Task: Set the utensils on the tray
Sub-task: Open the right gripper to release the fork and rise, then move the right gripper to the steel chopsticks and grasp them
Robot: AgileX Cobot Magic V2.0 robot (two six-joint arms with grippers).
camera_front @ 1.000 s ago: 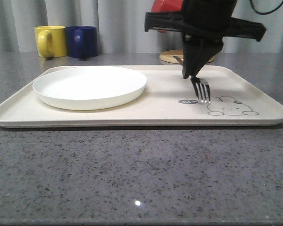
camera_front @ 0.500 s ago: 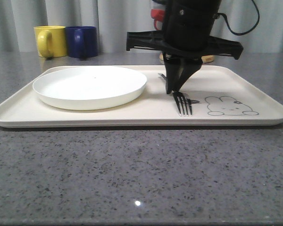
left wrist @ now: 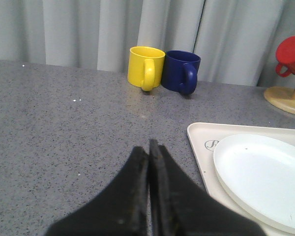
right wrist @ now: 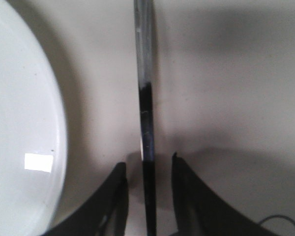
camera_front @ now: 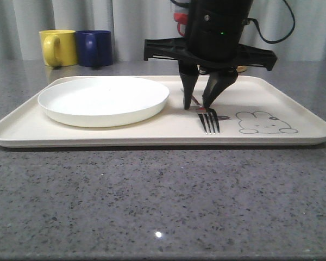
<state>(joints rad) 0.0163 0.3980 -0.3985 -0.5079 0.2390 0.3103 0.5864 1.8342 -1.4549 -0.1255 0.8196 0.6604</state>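
Observation:
A silver fork [camera_front: 209, 120] lies flat on the cream tray [camera_front: 152, 128], tines toward me, between the round white plate [camera_front: 103, 99] and the rabbit drawing [camera_front: 266, 123]. My right gripper [camera_front: 198, 107] stands over the fork's handle with its jaws open, one finger on each side of it. In the right wrist view the fork handle [right wrist: 144, 83] runs between the spread fingers of that gripper [right wrist: 148, 164], free of both. My left gripper [left wrist: 149, 147] is shut with nothing in it, above the grey table left of the tray [left wrist: 200, 147].
A yellow mug [camera_front: 58, 48] and a dark blue mug [camera_front: 94, 48] stand at the back left. A red mug [left wrist: 290, 55] hangs on a wooden stand [left wrist: 285, 97] behind the tray. The white plate takes up the tray's left half. Grey stone table [camera_front: 152, 201] lies in front.
The right gripper brought the fork left and down onto the tray, then opened and let it go. The fork now rests flat.

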